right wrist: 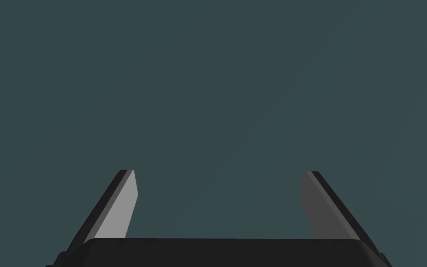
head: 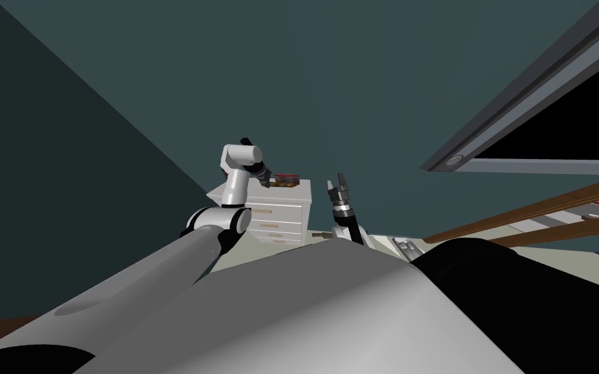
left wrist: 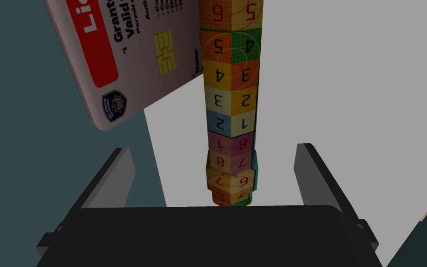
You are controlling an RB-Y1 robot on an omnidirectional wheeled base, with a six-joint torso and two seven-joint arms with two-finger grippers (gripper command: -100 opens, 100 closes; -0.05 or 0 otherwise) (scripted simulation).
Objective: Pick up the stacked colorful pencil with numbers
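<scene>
The pencil [left wrist: 232, 97] is a long stick of stacked coloured cubes printed with numbers. It lies on a white top [left wrist: 347, 92], and its near end runs in between the fingers of my left gripper [left wrist: 215, 150]. That gripper is open, with a wide gap on each side of the pencil. In the head view my left gripper [head: 267, 180] reaches over the top of a white chest of drawers [head: 279, 211]. My right gripper [head: 339, 188] is raised beside the chest, open and holding nothing.
A pink and red licence card [left wrist: 129, 55] with a chip and a badge lies beside the pencil, overhanging the white top's edge. A small dark red object [head: 287, 177] sits on the chest. Dark teal walls [head: 331, 78] stand behind, and a brown wooden shelf stands to the right.
</scene>
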